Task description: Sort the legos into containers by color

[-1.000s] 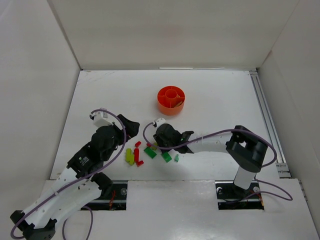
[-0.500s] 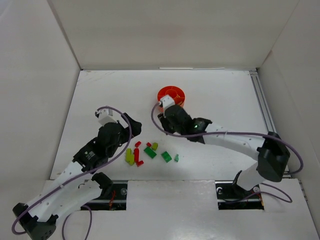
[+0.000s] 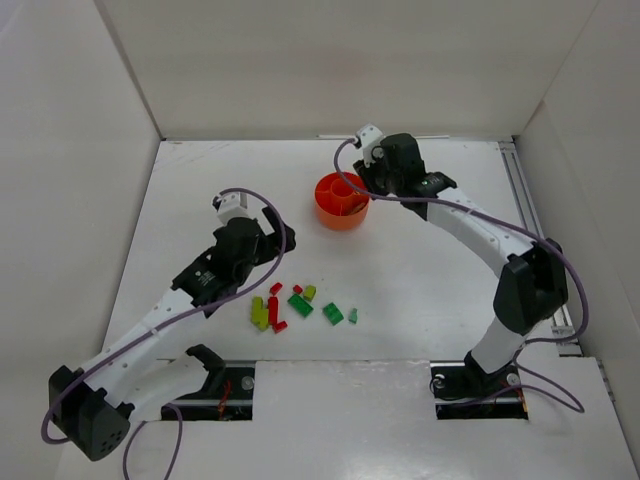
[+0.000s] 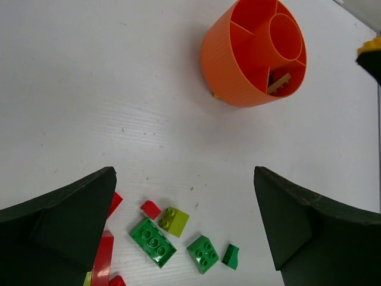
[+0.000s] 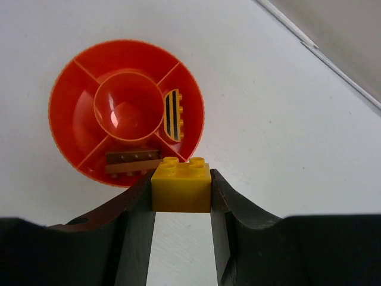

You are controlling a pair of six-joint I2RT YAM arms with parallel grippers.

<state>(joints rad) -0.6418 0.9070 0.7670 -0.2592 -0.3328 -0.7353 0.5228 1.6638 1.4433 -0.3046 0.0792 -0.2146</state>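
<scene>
The right gripper was clenched on a yellow two-by-two brick, pinched by its side faces with the studs pointing toward the orange dish. This grip left the brick's underside free, so it should drop cleanly once let go. In the wrist view the brick hung at the dish's rim, beside the compartment holding a brown plate. A yellow piece with black stripes lay one compartment further round. I judged that to be the destination, so the arm needed a small shift across the dividing wall before letting go. The brick's height above the dish could not be read.

The left gripper hovered on the far side of the dish from the right arm, its jaws spread wide and empty. It looked poised near the unsorted pile, ready for the next pick. That pile lay well apart from the dish and included a green brick, a lime brick and a small red one.
</scene>
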